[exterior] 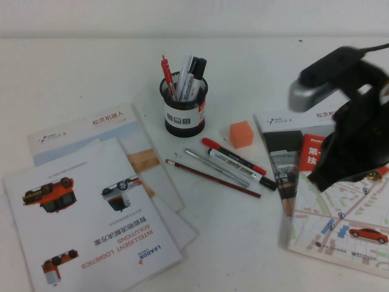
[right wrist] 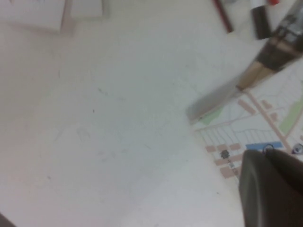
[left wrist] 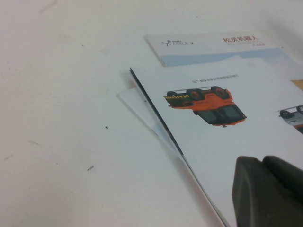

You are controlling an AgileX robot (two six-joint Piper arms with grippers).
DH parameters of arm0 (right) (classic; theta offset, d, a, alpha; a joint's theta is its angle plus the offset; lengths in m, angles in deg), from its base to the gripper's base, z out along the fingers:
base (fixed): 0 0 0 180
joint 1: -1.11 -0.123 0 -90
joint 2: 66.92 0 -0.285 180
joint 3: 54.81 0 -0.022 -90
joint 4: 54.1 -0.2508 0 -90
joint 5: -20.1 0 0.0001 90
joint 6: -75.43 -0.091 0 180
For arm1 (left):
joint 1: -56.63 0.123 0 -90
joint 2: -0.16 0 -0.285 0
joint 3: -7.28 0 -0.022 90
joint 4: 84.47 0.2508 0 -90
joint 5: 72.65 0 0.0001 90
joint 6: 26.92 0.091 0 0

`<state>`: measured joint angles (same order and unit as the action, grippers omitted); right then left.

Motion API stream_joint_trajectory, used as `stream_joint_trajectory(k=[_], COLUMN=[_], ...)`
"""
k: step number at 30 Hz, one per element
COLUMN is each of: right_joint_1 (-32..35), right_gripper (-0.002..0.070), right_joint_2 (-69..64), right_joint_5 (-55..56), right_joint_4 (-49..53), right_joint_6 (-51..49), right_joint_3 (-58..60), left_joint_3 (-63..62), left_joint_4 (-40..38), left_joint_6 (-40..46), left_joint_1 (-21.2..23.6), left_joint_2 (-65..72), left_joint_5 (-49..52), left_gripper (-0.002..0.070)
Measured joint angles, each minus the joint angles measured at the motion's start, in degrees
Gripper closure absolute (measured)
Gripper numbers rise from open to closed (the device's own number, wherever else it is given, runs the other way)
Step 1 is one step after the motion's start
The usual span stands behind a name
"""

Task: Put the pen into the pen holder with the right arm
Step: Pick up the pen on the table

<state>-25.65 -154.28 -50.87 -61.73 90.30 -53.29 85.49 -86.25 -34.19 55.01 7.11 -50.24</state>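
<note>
The pen (exterior: pixel 213 178), a long thin dark-red stick, lies flat on the white table in front of the pen holder (exterior: pixel 185 112). The holder is a black mesh cup with a white label band and has several pens standing in it. My right gripper (exterior: pixel 322 177) hangs over the map sheet, to the right of the pen and apart from it. Its fingers are shut and empty in the right wrist view (right wrist: pixel 267 153), where one end of the pen (right wrist: pixel 222 16) shows. My left gripper (left wrist: pixel 262 161) is shut and empty over the brochures and does not show in the high view.
A silver-grey pen (exterior: pixel 217 168) and a white marker with a black cap (exterior: pixel 238 163) lie just behind the pen. An orange cube (exterior: pixel 241 134) sits near them. Brochures (exterior: pixel 91 207) cover the left, and a map sheet (exterior: pixel 340 225) and a booklet (exterior: pixel 285 158) lie on the right.
</note>
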Motion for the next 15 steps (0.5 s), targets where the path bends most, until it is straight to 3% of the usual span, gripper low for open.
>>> stream_joint_trajectory(k=[6,11,15], right_joint_1=[-7.53,-8.02,-8.02], right_gripper=[0.0696,0.0696,0.0696], right_joint_2=[-10.7,-19.52,-24.97], right_joint_5=[0.0,0.1,0.23], right_joint_4=[4.54,4.31,2.5], right_joint_6=[0.0,2.9,11.84], right_joint_3=[-4.62,-13.5,-20.41], left_joint_3=[0.0,0.0,0.0], left_joint_4=[0.0,0.0,0.0], left_joint_6=[0.0,0.0,0.0], left_joint_1=[0.0,0.0,0.0], left_joint_2=[0.0,0.0,0.0], left_joint_5=[0.0,0.0,0.0], left_gripper=[0.0677,0.0677,0.0678])
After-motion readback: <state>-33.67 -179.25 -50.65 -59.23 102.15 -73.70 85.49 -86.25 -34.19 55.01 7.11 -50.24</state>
